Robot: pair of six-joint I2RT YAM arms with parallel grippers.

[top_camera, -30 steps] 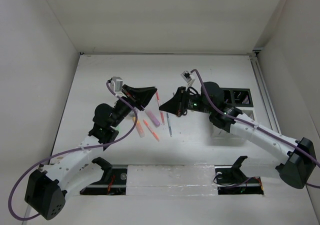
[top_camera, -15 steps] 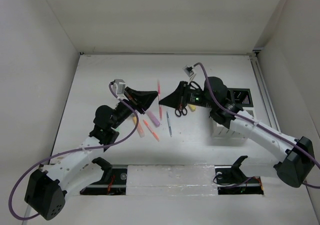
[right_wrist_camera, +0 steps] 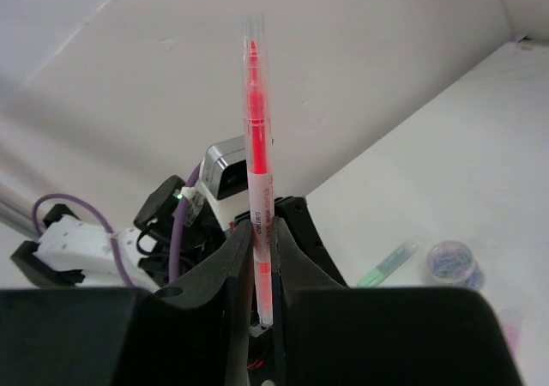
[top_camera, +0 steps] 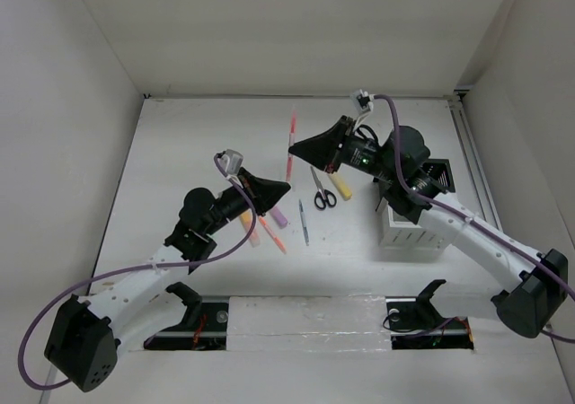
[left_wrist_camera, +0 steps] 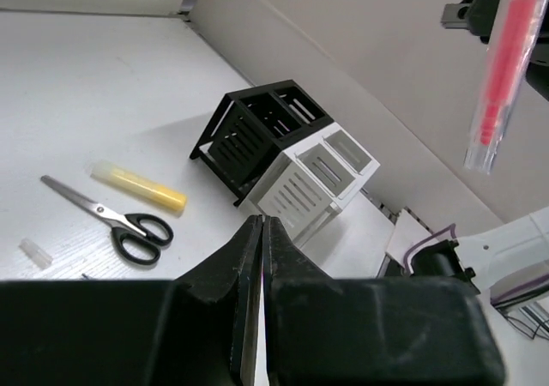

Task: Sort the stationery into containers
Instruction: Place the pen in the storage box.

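My right gripper [top_camera: 293,149] is shut on a thin red pen [top_camera: 291,133], which hangs clear of the table; in the right wrist view the red pen [right_wrist_camera: 256,137] stands upright between the fingers [right_wrist_camera: 238,257]. My left gripper [top_camera: 287,187] is shut and empty, hovering over the loose stationery: a purple marker [top_camera: 278,215], an orange marker [top_camera: 272,233] and a blue pen [top_camera: 304,223]. Black-handled scissors [top_camera: 321,191] and a yellow marker [top_camera: 340,187] lie beside the containers, a black part [top_camera: 437,175] joined to a white slatted part [top_camera: 409,232].
The left wrist view shows the scissors [left_wrist_camera: 111,219], the yellow marker [left_wrist_camera: 141,187] and the organizer [left_wrist_camera: 283,150] against the right wall. A green marker [right_wrist_camera: 386,264] and a small clear tub [right_wrist_camera: 455,263] lie on the table. White walls close in three sides.
My right gripper has risen and moved toward the far wall with the red pen in it. My left gripper has dropped and come nearer, still shut.
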